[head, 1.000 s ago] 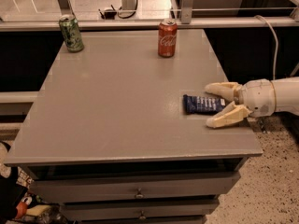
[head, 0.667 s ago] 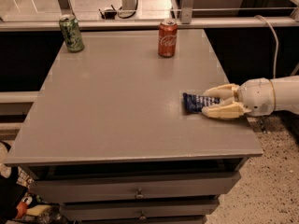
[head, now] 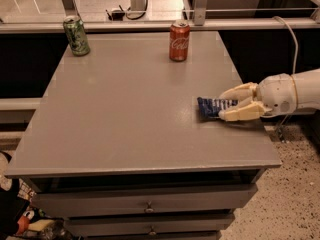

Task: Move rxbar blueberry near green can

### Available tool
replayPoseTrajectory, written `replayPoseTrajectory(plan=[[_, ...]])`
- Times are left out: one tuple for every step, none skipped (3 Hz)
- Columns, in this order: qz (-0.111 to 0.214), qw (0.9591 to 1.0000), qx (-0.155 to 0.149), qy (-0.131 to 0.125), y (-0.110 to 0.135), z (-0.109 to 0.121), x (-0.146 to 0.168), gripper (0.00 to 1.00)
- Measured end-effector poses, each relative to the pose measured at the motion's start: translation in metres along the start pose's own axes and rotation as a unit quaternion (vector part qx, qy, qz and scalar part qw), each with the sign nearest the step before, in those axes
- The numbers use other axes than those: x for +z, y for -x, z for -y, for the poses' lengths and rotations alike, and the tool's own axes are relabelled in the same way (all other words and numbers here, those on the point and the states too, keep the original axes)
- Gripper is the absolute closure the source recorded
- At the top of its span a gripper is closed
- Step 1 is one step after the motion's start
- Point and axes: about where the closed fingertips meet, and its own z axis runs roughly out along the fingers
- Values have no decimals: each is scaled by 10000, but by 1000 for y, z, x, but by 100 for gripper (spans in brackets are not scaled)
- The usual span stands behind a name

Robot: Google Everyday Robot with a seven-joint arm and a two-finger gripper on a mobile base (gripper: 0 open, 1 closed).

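The rxbar blueberry (head: 210, 107), a flat dark blue bar with white print, is held just above the grey table (head: 125, 114) near its right edge. My gripper (head: 224, 105) reaches in from the right, and its two pale fingers (head: 239, 113) are closed around the bar's right end. The green can (head: 76, 35) stands upright at the table's far left corner, far from the bar and the gripper.
A red Coca-Cola can (head: 179, 40) stands upright at the back middle of the table. A railing with posts runs behind the table. Drawers sit under the tabletop at the front. A cable hangs at the right behind my arm.
The fingers have closed from a wide spread onto the right end of the bar. The bar has been lifted slightly, and the cans have stayed in place.
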Motion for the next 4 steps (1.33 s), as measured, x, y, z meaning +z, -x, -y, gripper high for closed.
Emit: replayPoseTrajectory(plan=[[-338,9990,21,-279,41,30,-14,100],[-433,9971,63,-616,80,55,-14,100],[-476,9942,36,-966,110,56,2,100],[-200,9912,-182,-1294,157,45,41,100]])
